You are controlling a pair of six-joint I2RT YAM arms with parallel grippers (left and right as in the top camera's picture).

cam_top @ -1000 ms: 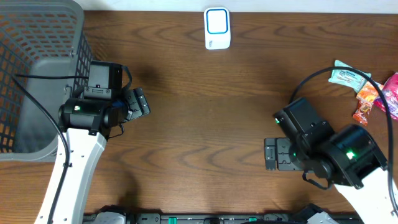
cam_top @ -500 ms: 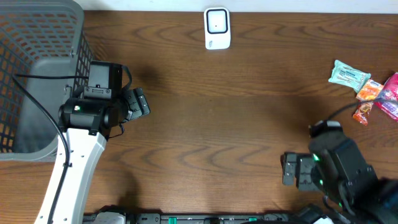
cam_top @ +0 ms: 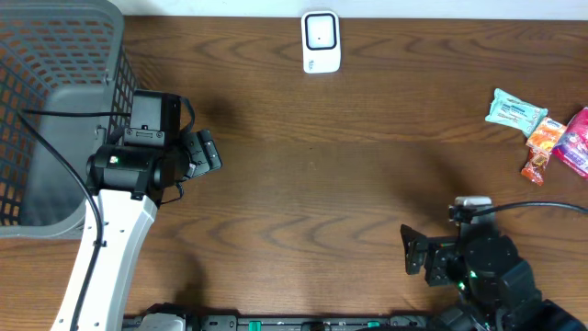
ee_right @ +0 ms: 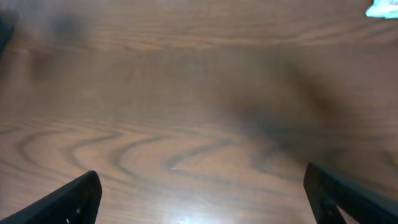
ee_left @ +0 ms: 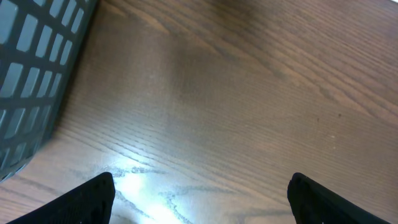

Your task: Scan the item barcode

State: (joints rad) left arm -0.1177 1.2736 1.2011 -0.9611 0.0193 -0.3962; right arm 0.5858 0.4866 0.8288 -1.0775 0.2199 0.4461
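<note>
Pickup hasn't begun, I judge, so my left gripper (cam_top: 210, 153) and right gripper (cam_top: 410, 260) hang spread and empty, away from the snack packets (cam_top: 516, 111).

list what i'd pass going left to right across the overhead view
grey basket → left end effector → white scanner → right end effector → teal packet → pink packet
</note>
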